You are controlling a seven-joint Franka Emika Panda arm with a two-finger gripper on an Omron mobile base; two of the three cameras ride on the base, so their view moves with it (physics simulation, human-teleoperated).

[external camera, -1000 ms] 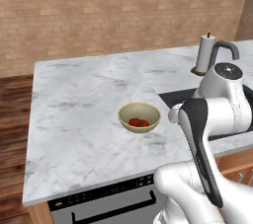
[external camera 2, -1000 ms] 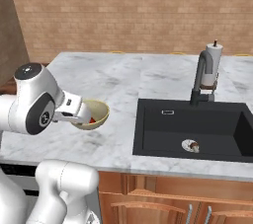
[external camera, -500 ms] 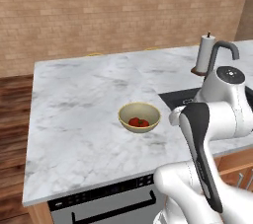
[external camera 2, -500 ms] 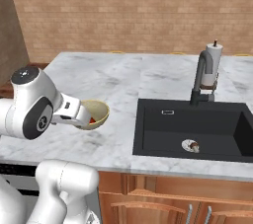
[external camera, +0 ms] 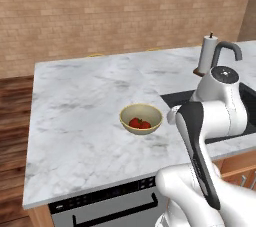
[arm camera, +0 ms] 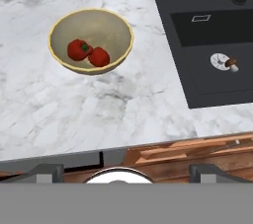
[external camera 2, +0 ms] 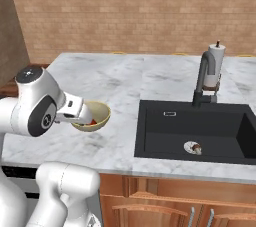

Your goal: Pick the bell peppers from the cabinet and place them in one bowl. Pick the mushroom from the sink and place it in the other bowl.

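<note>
Two peppers lie in the bowl (arm camera: 59, 27); your jaw state is unclear, and the small mushroom (arm camera: 231, 63) by the sink (arm camera: 197, 90) drain could slip your grasp.

Arm covers the left side of the bowl (external camera 2: 98, 116) in right base view and part of the sink (external camera: 175, 99) in left base view.

We take sink (external camera 2: 200, 130) as landmark: black basin set in marble table (external camera 2: 125, 78). Small mushroom (external camera 2: 197, 148) lies on round drain inside sink. Dark faucet (external camera 2: 202, 78) stands behind sink, paper towel roll (external camera 2: 215, 63) just beyond. Cream bowl (external camera 2: 96, 116) left of sink, partly behind our arm.
</note>
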